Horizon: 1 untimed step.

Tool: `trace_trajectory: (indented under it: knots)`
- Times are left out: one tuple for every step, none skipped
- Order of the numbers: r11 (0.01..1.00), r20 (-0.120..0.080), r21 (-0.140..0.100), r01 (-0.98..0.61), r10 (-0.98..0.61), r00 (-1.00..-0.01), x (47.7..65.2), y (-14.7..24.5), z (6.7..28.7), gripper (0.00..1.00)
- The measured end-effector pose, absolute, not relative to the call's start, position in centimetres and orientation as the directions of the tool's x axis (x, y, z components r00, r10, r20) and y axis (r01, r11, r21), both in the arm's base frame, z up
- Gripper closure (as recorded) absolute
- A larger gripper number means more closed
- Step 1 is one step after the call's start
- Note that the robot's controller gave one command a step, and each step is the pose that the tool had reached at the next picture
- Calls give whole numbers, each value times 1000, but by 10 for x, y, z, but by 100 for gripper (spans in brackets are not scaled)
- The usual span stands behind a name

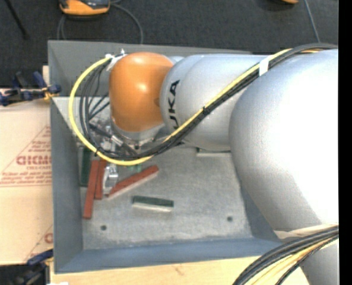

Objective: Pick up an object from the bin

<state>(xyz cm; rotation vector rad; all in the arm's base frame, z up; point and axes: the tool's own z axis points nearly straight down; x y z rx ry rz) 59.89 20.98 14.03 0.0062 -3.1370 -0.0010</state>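
My gripper [111, 174] reaches down at the left side of the bin, under the orange cover, with one metal fingertip showing. It stands between two reddish-brown flat sticks. One stick [93, 189] lies lengthwise along the left wall. The other stick [134, 181] slants up to the right from the fingertip. A dark green flat block [82, 166] leans against the left wall just left of the gripper. Another dark green bar [153, 203] lies flat on the floor, below and right of the gripper. Nothing is visibly held between the fingers.
The big silver arm covers the right half and the back of the bin. Bare bin floor shows along the front and to the right of the green bar.
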Motion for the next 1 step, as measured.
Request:
trace_trajectory:
  knots:
    - [1000,-3,2,0,0,-1000,601,209,145,0]
